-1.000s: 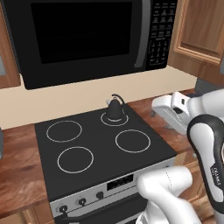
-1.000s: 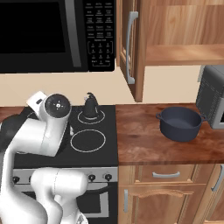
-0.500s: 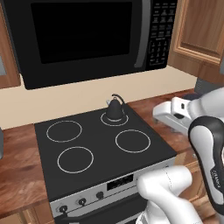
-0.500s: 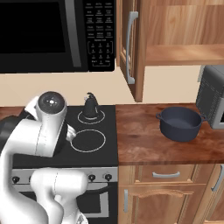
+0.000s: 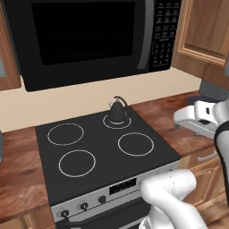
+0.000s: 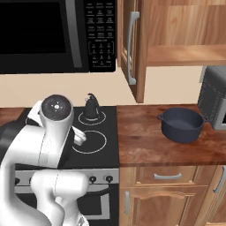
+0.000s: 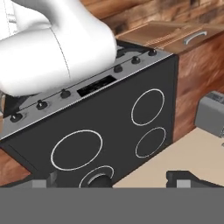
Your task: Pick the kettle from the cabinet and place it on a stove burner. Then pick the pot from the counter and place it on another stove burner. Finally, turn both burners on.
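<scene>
blk kettle (image 5: 117, 112), blue-grey pot (image 6: 181, 125), red-brn woodgrain counter (image 6: 145, 141)

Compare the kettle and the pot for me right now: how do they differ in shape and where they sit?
The kettle is small, black and cone-shaped with an arched handle; the pot is wider, lower, blue-grey, open-topped, with two side handles. The kettle stands on a rear stove burner; the pot stands on the counter. Both are upright and ungripped.
</scene>
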You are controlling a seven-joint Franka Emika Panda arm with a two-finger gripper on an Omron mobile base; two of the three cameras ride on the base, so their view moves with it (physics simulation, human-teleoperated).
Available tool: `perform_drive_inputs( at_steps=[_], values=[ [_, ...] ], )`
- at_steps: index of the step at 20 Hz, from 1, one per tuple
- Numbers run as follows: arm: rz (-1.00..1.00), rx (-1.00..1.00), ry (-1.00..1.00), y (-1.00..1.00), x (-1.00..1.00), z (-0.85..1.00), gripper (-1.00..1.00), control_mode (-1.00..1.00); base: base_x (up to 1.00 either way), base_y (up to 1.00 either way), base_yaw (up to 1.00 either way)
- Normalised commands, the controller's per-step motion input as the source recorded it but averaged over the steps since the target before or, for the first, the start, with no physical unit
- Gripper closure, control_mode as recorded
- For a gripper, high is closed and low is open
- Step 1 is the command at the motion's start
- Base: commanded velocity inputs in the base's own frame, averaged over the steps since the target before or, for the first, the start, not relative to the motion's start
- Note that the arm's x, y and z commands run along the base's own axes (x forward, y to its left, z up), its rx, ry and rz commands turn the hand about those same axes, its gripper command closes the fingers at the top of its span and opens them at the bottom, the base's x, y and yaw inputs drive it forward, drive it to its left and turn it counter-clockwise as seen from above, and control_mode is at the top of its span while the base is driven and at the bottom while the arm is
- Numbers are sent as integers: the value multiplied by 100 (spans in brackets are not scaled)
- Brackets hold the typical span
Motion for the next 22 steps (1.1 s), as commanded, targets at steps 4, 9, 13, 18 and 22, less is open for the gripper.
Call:
perform_drive_inputs(
  at_steps=[4,9,13,18,22],
  values=[
    [0,0,-4,0,-7,-2,-100,-100,0,0,0],
    [0,0,-1,0,-4,0,-100,-100,0,0,0],
    [0,0,-8,0,-22,-1,-100,100,-29,0,0],
    [0,0,0,0,0,0,-100,100,-56,-6,-4],
    [0,0,0,0,0,0,-100,100,-46,-15,-7]
  ],
)
